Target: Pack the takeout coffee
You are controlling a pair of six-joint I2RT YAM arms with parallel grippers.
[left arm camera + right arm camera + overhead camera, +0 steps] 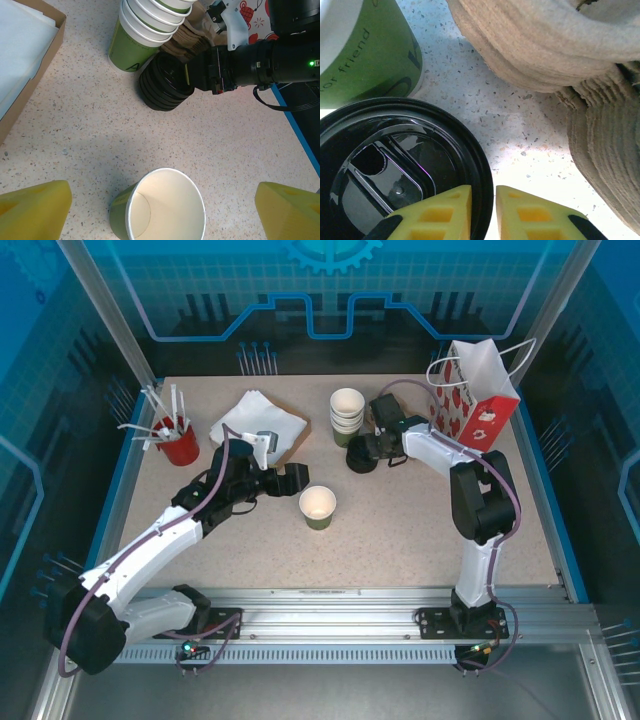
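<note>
Dead centre of the top view, the lidless green paper cup (pixel 317 506) (cream inside) stands upright; left gripper (pixel 161 210) spread wide, framing it; right gripper (pixel 483 206) closing on a glossy black lid (pixel 395 165) at its rim.

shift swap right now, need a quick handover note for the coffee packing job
Left end effector: open, facing the cup, not touching it.
Right end effector: closing on the rim of the top lid of the lid stack.
Cup: upright, lidless, mid-table. Bag: upright, back right.
Under way: gripping the lid.
Left: lid the cup, put it in the bag.
</note>
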